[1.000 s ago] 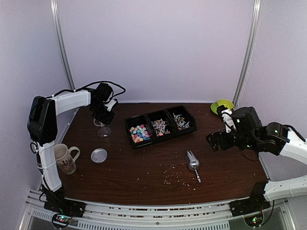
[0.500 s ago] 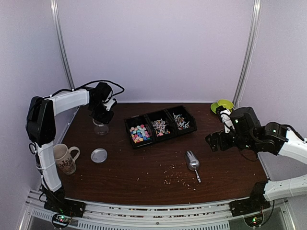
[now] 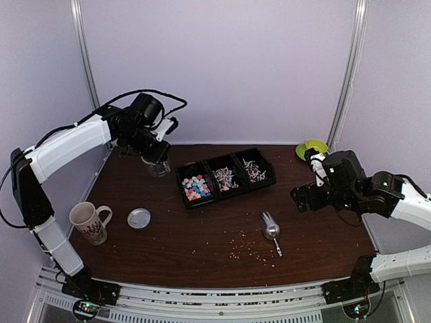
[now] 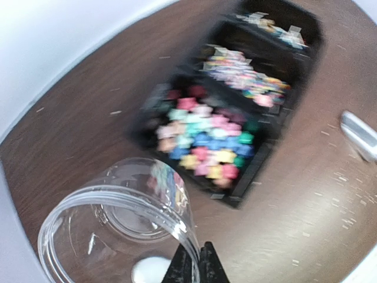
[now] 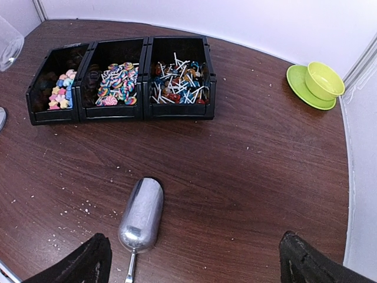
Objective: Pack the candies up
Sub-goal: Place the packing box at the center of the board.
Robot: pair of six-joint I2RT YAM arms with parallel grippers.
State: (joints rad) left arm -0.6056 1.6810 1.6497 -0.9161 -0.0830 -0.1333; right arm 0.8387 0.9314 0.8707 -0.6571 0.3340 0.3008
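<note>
**Candies** (image 3: 195,187): chunky pastel pieces in pink, blue, yellow and green, matte and blocky. They are heaped in the left compartment of a black plastic tray (image 5: 115,112) at mid-desk.
- Middle compartment: swirled sweets (image 5: 118,82).
- Right compartment: thin white stick sweets (image 5: 177,79) with red marks.

**Left fingers** (image 4: 197,265): pinched shut on the rim of a clear jar (image 4: 118,224). The jar is smooth-walled and looks empty. It is held tipped above the desk (image 3: 202,249), just off the tray's left end and apart from it.

**Right fingers** (image 3: 300,200): spread wide and holding nothing, hovering right of the tray.

**Scoop** (image 5: 141,215): polished metal, a rounded trough on a thin handle.
- It lies flat on the desk between the right fingers and the tray.
- Its long axis runs near edge to tray, with the mouth toward the candies and the handle toward the near edge.
- The right arm is much the nearer. Its next move probably turns on reaching down to that handle.

**Sundries**:
- round lid (image 3: 139,218)
- patterned mug (image 3: 89,222)
- green bowl (image 5: 321,81) on a matching saucer
- pale crumbs (image 3: 246,249) on the dark wood grain
</note>
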